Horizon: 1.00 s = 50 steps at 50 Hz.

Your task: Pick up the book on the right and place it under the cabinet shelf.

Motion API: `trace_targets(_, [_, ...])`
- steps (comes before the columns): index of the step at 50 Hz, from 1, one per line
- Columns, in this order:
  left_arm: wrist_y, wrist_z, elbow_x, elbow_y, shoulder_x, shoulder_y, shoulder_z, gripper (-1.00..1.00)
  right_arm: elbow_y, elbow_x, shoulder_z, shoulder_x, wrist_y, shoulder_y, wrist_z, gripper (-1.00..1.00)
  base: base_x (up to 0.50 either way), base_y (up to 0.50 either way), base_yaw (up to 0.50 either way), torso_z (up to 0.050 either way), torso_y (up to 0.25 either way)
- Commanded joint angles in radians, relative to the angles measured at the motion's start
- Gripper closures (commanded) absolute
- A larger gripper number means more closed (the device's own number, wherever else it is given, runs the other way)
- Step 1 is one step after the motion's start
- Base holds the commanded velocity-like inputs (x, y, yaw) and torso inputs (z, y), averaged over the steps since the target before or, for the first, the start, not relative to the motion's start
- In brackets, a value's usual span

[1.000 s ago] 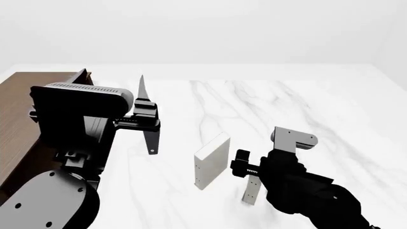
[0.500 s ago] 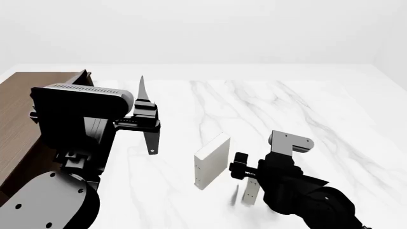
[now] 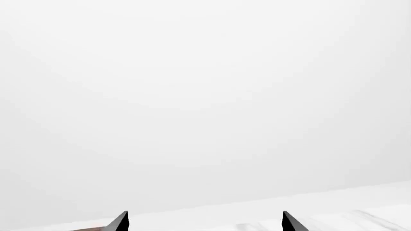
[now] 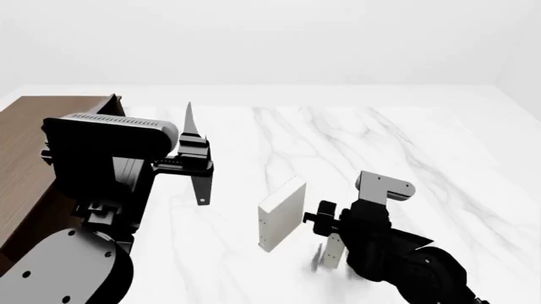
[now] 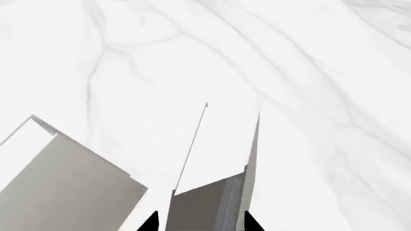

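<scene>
While the slim off-white hardcover book (image 5: pixel 215 159) stands upright on the white marble tabletop (image 4: pixel 381 139) at near right, I have my right gripper (image 4: pixel 331 244) straddling it, black fingertips (image 5: pixel 151 222) on either side of the covers, though I cannot tell whether they press yet. I judge it light and stiff, with smooth covers that could slip, so I want hold across both covers, low and near the middle. My right wrist view shows the book between the tips and a similar pale book (image 5: pixel 70 178) just left; the head view alone shows the dark brown wooden cabinet (image 4: pixel 34 145) at far left. My left gripper (image 4: pixel 196 155) hangs wide apart, empty.
</scene>
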Motion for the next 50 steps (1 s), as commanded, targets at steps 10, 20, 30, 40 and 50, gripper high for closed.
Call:
trace_targets(10, [0.011, -0.007, -0.009, -0.003, -0.006, 0.004, 0.001, -1.0, 0.002, 0.008, -0.028, 0.014, 0.015, -0.027, 0.029, 1.0, 0.0, 0.0, 0.0, -0.002, 0.0])
trace_targets(20, [0.017, -0.007, -0.016, -0.001, -0.009, 0.007, -0.002, -1.0, -0.068, 0.006, -0.017, 0.054, 0.019, -0.029, 0.102, 1.0, 0.0, 0.0, 0.0, 0.0, 0.0])
trace_targets(30, [0.025, -0.004, -0.023, -0.003, -0.013, 0.004, -0.004, -1.0, -0.179, 0.022, -0.008, 0.135, 0.066, -0.013, 0.189, 1.0, 0.0, 0.0, 0.0, 0.0, 0.0])
trace_targets(40, [0.027, -0.004, -0.031, -0.004, -0.015, -0.004, -0.004, -1.0, -0.324, 0.057, 0.004, 0.238, 0.149, 0.049, 0.264, 1.0, 0.0, 0.0, 0.0, 0.0, 0.0])
trace_targets(50, [0.018, -0.009, -0.039, -0.003, -0.013, -0.021, 0.001, -1.0, -0.482, 0.108, 0.038, 0.338, 0.246, 0.197, 0.275, 1.0, 0.0, 0.0, 0.0, 0.0, 0.001])
